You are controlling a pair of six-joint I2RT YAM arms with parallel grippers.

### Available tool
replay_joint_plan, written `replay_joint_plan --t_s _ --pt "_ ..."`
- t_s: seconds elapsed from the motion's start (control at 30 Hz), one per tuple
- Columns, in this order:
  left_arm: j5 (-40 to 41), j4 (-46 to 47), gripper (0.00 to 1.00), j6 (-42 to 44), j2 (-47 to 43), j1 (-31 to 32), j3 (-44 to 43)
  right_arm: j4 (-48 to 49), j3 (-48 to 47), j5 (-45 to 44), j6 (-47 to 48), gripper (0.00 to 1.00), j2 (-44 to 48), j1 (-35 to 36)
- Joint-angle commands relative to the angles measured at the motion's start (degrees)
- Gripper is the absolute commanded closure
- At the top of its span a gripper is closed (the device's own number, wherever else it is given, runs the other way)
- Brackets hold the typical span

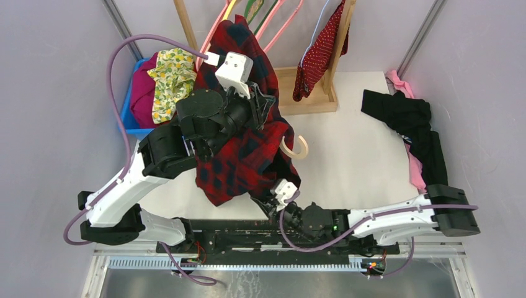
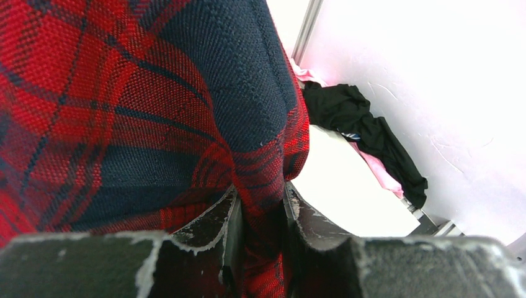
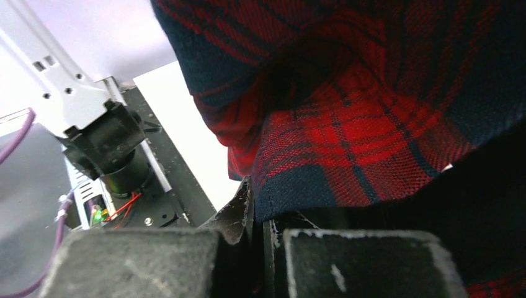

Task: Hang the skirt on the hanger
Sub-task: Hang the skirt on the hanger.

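Note:
The dark-red polka-dot skirt (image 1: pixel 319 53) hangs at the back on the wooden rack, draped from the thin pale hanger (image 1: pixel 314 31); neither gripper touches it. My left gripper (image 1: pixel 263 102) (image 2: pixel 260 192) is raised mid-table and shut on a bunched fold of the large red-and-black plaid garment (image 1: pixel 248 155) (image 2: pixel 124 112), which hangs down from it. My right gripper (image 1: pixel 273 198) (image 3: pixel 257 198) sits low near the front edge, shut on the plaid garment's (image 3: pixel 372 124) lower hem.
A curved pale wooden hanger (image 1: pixel 298 149) pokes out beside the plaid cloth. A blue bin (image 1: pixel 127 115) at back left holds magenta cloth (image 1: pixel 142 90) and a lemon-print cloth (image 1: pixel 170 77). Black (image 1: pixel 409 121) and pink (image 1: pixel 414 171) garments lie at the right. Pink hangers (image 1: pixel 279 22) hang on the rack (image 1: pixel 310 93).

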State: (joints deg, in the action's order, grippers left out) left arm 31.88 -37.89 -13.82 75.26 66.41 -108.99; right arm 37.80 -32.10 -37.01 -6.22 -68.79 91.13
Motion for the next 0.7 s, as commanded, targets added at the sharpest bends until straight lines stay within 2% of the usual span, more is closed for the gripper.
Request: replay_joint_plan --t_s 0.0,0.13,0.3,0.53,0.67 --pt "2.7 4.6 0.97 3.8 -1.9 0.3 -1.3 -5.0 0.1 4.6 0.5 0.99 6.9 1.4" --pt "2.6 4.6 0.97 4.0 -1.8 0.2 -1.3 -10.4 -0.1 6.2 0.3 0.99 10.6 1.9" --pt "2.1 2.9 0.97 3.7 -1.3 0.2 -2.7 -20.5 0.4 3.0 -1.2 0.99 17.9 2.0" --pt "-0.6 -6.2 0.97 2.0 3.6 0.0 -11.1 -38.0 -0.7 -5.3 -2.0 0.99 31.2 2.0" --pt "-3.0 -11.0 0.97 0.7 6.0 -0.7 -14.7 -45.0 -2.8 -7.4 -1.7 0.99 35.5 2.0"
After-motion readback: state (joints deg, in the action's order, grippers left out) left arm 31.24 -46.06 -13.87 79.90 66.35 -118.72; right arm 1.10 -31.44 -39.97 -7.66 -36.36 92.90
